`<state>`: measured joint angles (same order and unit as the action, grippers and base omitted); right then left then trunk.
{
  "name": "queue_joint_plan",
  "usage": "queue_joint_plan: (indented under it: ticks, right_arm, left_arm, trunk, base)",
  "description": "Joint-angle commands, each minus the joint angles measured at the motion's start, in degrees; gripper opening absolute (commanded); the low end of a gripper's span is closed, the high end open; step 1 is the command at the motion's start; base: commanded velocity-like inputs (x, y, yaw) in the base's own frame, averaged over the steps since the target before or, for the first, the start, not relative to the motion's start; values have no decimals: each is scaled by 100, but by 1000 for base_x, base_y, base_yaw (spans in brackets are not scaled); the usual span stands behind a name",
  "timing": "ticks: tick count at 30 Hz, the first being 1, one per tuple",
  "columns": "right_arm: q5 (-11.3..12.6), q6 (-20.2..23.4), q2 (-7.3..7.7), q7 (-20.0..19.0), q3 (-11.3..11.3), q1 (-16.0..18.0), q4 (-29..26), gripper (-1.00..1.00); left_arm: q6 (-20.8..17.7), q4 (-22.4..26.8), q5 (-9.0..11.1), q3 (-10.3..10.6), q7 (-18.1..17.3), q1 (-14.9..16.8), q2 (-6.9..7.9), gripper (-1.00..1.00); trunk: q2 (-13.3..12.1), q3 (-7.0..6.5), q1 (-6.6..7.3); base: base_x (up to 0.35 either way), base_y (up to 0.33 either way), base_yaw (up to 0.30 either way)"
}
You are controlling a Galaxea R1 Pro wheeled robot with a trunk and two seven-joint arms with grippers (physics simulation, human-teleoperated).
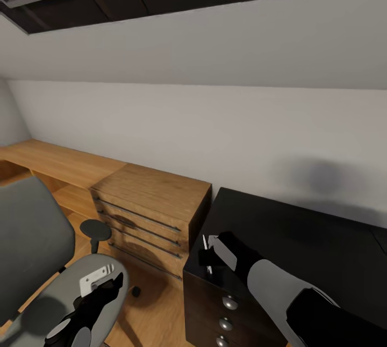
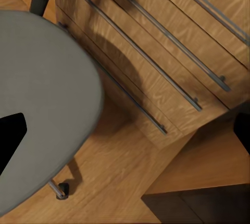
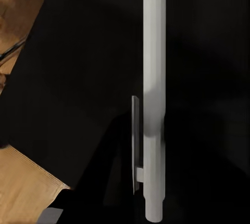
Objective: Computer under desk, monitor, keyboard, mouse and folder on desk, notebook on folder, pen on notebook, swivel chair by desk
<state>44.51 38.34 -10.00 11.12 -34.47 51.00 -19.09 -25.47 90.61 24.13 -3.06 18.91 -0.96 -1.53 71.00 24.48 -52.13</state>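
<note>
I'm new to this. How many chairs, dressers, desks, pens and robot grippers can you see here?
Chairs: 1, the grey swivel chair
Dressers: 1, the wooden dresser
Desks: 1, the black desk
Pens: 1, the pen
Grippers: 2, the left gripper and the right gripper
Total: 6

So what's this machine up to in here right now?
It is tidying a workspace. Its right pincer holds a slim white pen over the corner of the black desk, above the drawer unit. The left pincer hangs over the seat of the grey chair, and whether it is open or shut cannot be told. A wooden dresser stands between chair and desk.
</note>
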Motion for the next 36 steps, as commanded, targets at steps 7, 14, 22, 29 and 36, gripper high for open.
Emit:
queue_joint_plan:
  ticks: [7,14,22,29,36]
  right_arm:
    - [42,-25,0,82,-45,6,-293,-100]
    - [41,-28,0,102,-52,4,-558,-100]
    - [41,-33,0,555,-51,-2,-824,-100]
    - [45,-37,5,1299,-48,-122,-1305,-100]
    - [40,-35,335,1769,-57,-528,-2330,-100]
  left_arm:
    - [-10,-36,39,272,41,0,-2,100]
    - [1,-119,38,362,42,0,-5,100]
    - [13,-177,37,441,42,0,-4,100]
    - [19,-271,33,469,50,0,-4,100]
    - [24,-336,24,708,67,0,0,100]
  trunk:
    - [-279,-121,154]
    - [-559,-246,308]
    - [-880,-390,483]
    - [-1161,-516,637]
    - [-1442,-641,791]
  base:
    - [0,0,0]
    - [0,0,0]
    - [-160,0,0]
    - [-315,0,0]
    - [-336,0,0]
